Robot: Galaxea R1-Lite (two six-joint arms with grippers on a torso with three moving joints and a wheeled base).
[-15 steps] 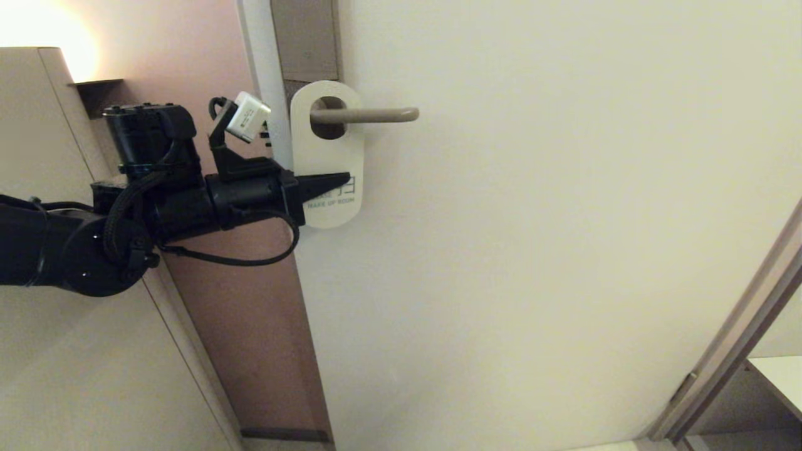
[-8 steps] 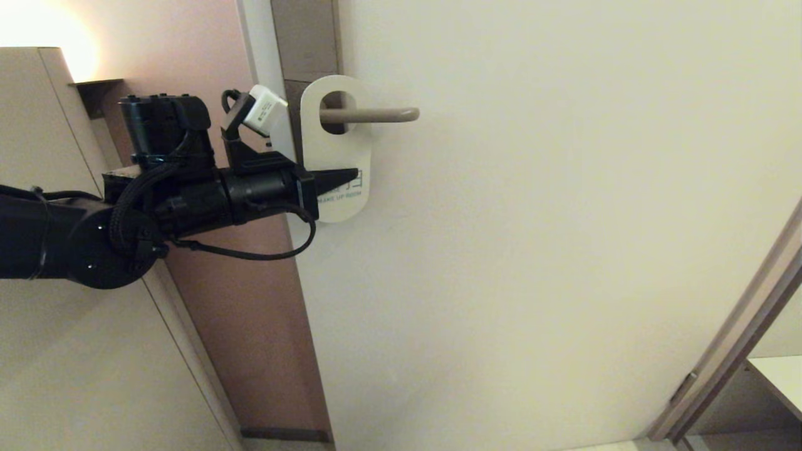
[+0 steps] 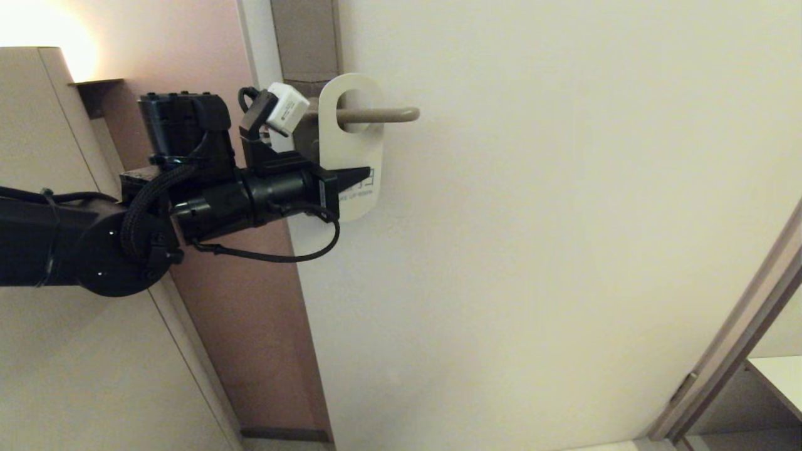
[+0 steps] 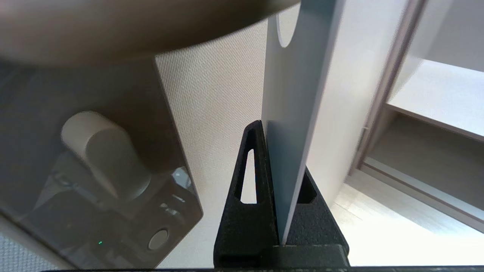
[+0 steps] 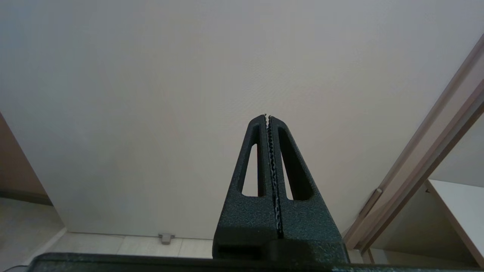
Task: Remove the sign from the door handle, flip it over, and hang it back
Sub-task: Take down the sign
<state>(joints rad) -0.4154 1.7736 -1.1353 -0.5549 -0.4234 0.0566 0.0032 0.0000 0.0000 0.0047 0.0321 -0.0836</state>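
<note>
Cream-coloured door panel [image 3: 532,219] fills most of the head view, with a pinkish-brown wall [image 3: 207,56] to its left and a pale cabinet side [image 3: 56,351] further left. On the door, the slim horizontal beige-grey metal lever of the door handle [image 3: 385,114] projects from a tall brownish-grey plate [image 3: 306,37]. The sign [image 3: 352,134], a flat white door-hanger card with rounded ends and dark lettering facing the head camera, has its oval hole around the lever, partway along it and clear of the plate. The left gripper [image 3: 358,176], black with tapered fingers, reaches in from the left on a black arm and pinches the lower part of the card. From the left wrist camera the sign [image 4: 293,113] appears edge-on, clamped between the two black fingers [image 4: 249,181], with the door handle [image 4: 109,22] a blurred band close to the lens and a dark lock plate [image 4: 94,158] with a round knob beside it. The right gripper [image 5: 268,121] shows only through its own wrist camera, its jaws pressed together on nothing, pointing at the plain door [image 5: 189,75].
</note>
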